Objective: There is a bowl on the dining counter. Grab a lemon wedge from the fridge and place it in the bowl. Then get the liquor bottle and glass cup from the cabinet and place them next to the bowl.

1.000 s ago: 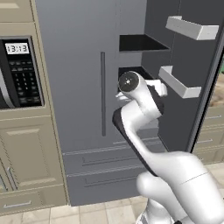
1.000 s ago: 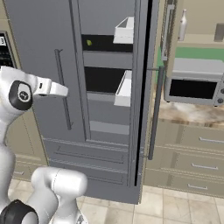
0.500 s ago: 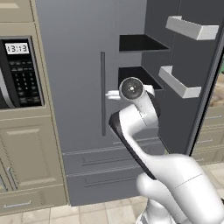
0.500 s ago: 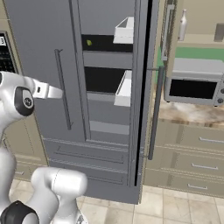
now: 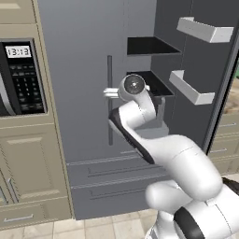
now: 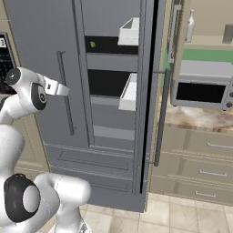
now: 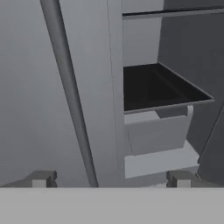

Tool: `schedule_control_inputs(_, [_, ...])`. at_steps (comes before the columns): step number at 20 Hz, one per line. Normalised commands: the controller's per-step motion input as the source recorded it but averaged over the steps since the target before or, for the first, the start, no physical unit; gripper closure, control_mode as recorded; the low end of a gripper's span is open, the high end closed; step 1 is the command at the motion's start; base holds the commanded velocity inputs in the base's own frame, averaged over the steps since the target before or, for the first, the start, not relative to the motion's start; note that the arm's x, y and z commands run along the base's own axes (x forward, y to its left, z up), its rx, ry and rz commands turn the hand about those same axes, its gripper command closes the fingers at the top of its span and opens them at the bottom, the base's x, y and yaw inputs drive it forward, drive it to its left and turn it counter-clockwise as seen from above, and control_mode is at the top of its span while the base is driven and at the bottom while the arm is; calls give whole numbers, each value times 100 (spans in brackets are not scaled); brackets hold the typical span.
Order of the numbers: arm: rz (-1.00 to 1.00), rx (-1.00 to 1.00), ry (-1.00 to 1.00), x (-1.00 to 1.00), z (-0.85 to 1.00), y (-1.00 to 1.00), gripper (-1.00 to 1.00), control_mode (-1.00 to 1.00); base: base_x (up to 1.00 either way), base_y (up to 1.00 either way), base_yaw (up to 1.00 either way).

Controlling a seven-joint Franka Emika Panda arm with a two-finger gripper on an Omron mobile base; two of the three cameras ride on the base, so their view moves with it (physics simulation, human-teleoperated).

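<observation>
The grey fridge has its left door closed and its right door swung open, with white door shelves. A small yellow-green lemon wedge lies on the upper dark shelf inside. My gripper is open and empty, right in front of the closed door's long bar handle. Its fingertips are in front of the handle's middle part without touching it. In the beige cabinet at the far right stand the liquor bottle and a greyish glass cup. The bowl and dining counter are out of view.
A black wall microwave sits in beige cabinetry left of the fridge. Right of the fridge, a grey toaster oven stands on a marbled worktop over beige drawers. Fridge drawers lie below the doors. The open door's edge juts toward me.
The hand has swung left, away from the open fridge compartment, to the closed left door's handle. The gripper stayed open.
</observation>
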Motion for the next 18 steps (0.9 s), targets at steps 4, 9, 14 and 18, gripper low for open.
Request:
schedule_control_inputs(4, [0,0,0,77,0,20,-100,-100,0,0,0])
schedule_control_inputs(9, [1,0,4,66,0,24,-100,-100,0,0,0])
schedule_control_inputs(14, [1,0,4,63,-2,14,-100,-100,0,0,0])
schedule_control_inputs(18, [0,0,0,54,-18,7,-100,-100,0,0,0])
